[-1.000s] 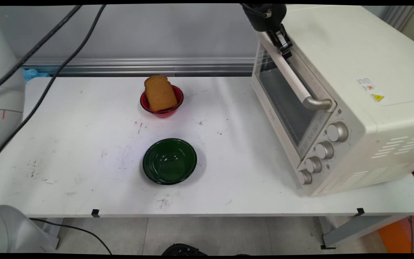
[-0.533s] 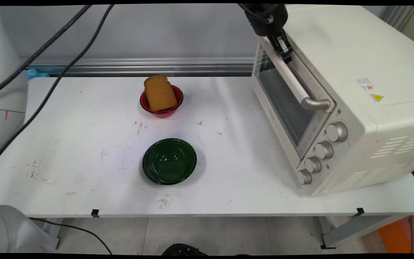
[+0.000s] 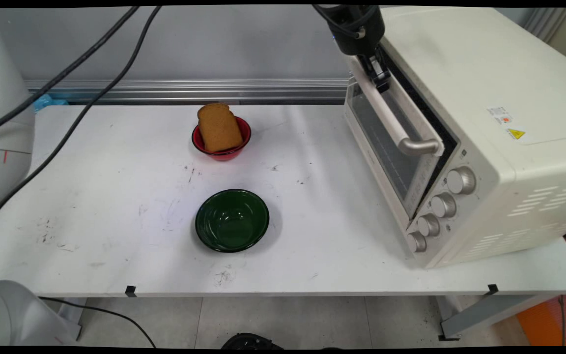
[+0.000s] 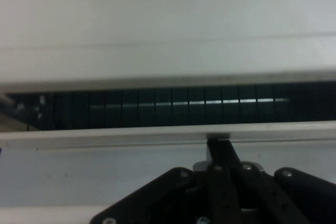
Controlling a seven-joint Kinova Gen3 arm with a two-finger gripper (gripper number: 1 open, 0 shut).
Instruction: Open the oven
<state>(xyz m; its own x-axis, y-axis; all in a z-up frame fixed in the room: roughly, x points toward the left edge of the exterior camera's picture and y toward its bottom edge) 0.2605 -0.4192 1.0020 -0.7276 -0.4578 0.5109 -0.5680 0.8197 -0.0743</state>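
— Pincer (image 3: 379,78) state?
— Clamped on the oven door handle (image 3: 391,115) at its far end; the door (image 3: 386,142) stands ajar on the front of the toaster oven (image 3: 484,123).
— Elsewhere on the bench (image 3: 116,196)?
— Bread slice (image 3: 218,127) in a red bowl (image 3: 221,152); green bowl (image 3: 232,220) nearer.

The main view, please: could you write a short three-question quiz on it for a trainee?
1. True or false: the oven door is fully shut.
2. What lies in the red bowl? A. a bread slice B. a spoon
3. Fill in: the tool is at the far end of the door's ____.
Key: 1 false, it stands ajar; 2 A; 3 handle.
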